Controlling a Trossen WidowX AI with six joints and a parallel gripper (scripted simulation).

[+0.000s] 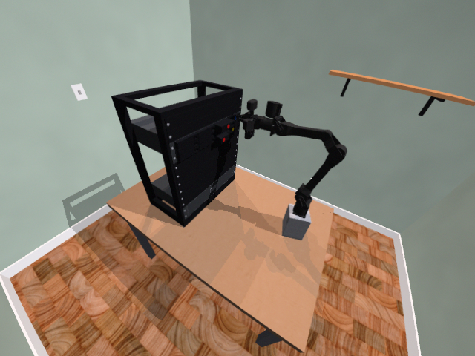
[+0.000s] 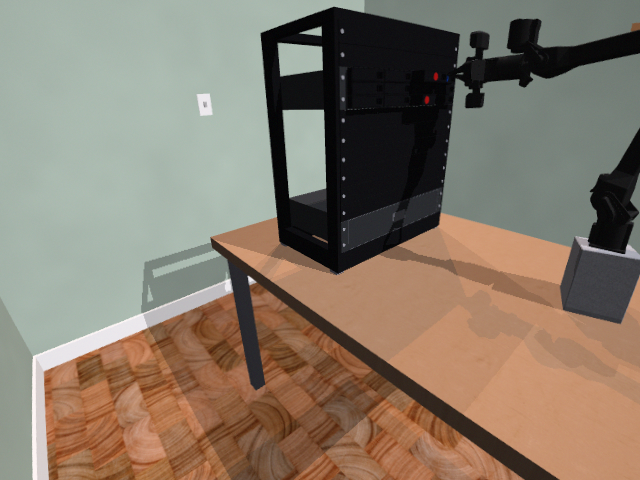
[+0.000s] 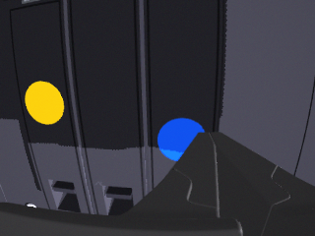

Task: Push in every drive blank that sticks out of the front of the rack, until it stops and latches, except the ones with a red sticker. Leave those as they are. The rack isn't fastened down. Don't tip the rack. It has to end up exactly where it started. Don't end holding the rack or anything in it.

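Note:
The black rack [image 1: 179, 149] stands upright at the table's far left corner; it also shows in the exterior view [image 2: 372, 139]. Its upper front row holds narrow drive blanks. Two blanks with red stickers [image 1: 228, 125] [image 1: 223, 139] stick out of the front. At the row's right end are a blank with a blue sticker [image 3: 179, 140] and one with a yellow sticker [image 3: 45, 102]. My gripper [image 1: 240, 119] is shut and empty. Its tip [image 3: 209, 147] points at the blue-sticker blank [image 2: 447, 78], right beside the sticker. I cannot tell if it touches.
The arm's grey base block [image 1: 296, 222] sits on the table to the right of the rack. A wooden wall shelf [image 1: 398, 87] hangs at the back right. The rack stands near the table's left edge [image 2: 248, 248]. A grey panel [image 2: 392, 219] fills the rack's bottom slot.

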